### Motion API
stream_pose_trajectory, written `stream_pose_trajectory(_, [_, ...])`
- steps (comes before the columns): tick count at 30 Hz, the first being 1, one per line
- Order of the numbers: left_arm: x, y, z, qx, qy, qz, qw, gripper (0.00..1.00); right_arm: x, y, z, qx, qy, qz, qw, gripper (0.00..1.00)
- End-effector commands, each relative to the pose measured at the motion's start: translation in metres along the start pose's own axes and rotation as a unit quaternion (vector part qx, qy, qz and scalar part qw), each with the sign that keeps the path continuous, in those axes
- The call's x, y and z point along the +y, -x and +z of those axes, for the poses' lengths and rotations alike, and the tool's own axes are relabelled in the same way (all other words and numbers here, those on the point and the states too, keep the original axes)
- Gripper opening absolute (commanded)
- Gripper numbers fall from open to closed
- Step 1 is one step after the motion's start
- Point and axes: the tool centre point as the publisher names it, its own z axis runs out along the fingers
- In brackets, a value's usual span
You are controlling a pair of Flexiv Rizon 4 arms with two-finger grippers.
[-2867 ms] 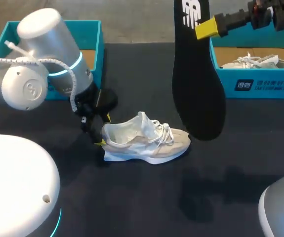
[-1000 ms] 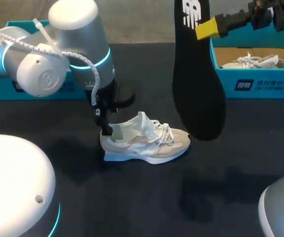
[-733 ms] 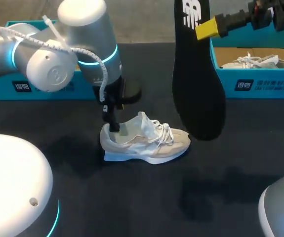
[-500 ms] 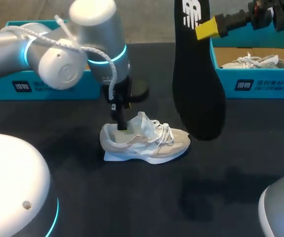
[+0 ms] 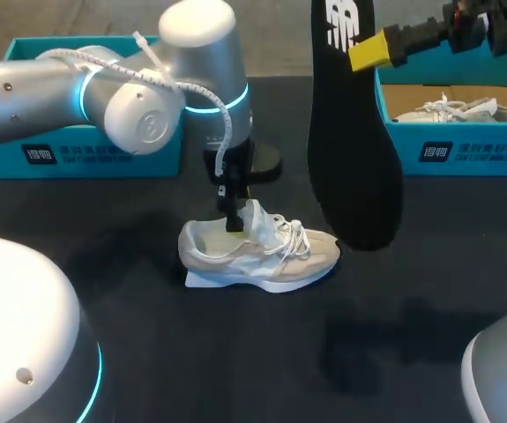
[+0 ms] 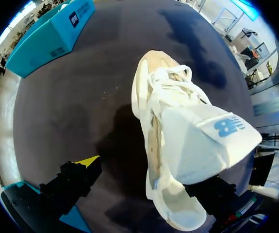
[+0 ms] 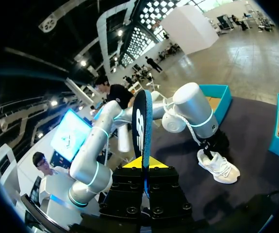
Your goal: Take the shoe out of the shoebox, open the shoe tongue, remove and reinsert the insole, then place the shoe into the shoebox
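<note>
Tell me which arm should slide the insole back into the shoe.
Right. The right tool grips the long black insole, which is held high above the table, well away from the beige-and-white sneaker. The left tool is down at the sneaker's white tongue, probably best left there to keep the opening clear.

Matt dark table (image 5: 235,352), soft cloth shoe (image 5: 262,256), matt black insole (image 5: 354,159), smooth satin-metal left arm (image 5: 50,88)

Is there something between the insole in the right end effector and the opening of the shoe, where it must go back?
Yes. One finger of the left end effector stands in the shoe opening, just behind the tongue. The insole hangs in the air well above the toe's level.
</note>
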Motion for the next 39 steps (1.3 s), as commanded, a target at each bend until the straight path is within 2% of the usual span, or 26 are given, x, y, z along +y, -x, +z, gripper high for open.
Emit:
stream_pose_trajectory(1, [-0.004, 0.006, 0.009, 0.008, -0.006, 0.002, 1.0, 1.0, 0.003, -0.001, 0.002, -0.001, -0.003, 0.001, 1.0, 0.0])
stream_pose_trajectory(10, [-0.01, 0.005, 0.021, 0.022, -0.008, 0.008, 1.0, 0.98, 0.003, -0.001, 0.002, -0.001, -0.003, 0.001, 1.0, 0.0])
stream_pose_trajectory(11, [-0.011, 0.006, 0.022, 0.025, -0.009, 0.009, 1.0, 0.92, 0.003, -0.001, 0.002, -0.001, -0.003, 0.001, 1.0, 0.0])
stream_pose_trajectory(13, [-0.012, 0.006, 0.024, 0.028, -0.01, 0.011, 1.0, 0.71, 0.003, -0.001, 0.002, -0.001, -0.003, 0.001, 1.0, 0.0])
stream_pose_trajectory(14, [-0.013, 0.006, 0.024, 0.029, -0.011, 0.013, 0.999, 0.57, 0.003, -0.001, 0.002, -0.001, -0.003, 0.001, 1.0, 0.0])
stream_pose_trajectory(17, [-0.015, 0.004, 0.023, 0.031, -0.015, 0.018, 0.999, 0.29, 0.003, -0.001, 0.002, -0.001, -0.003, 0.001, 1.0, 0.0])
stream_pose_trajectory(18, [-0.015, 0.003, 0.022, 0.029, -0.017, 0.023, 0.999, 0.0, 0.003, -0.001, 0.002, -0.001, -0.003, 0.001, 1.0, 0.0])
stream_pose_trajectory(39, [-0.016, -0.001, 0.024, 0.028, -0.013, 0.029, 0.999, 0.0, 0.003, -0.001, 0.002, -0.001, -0.003, 0.001, 1.0, 0.0])
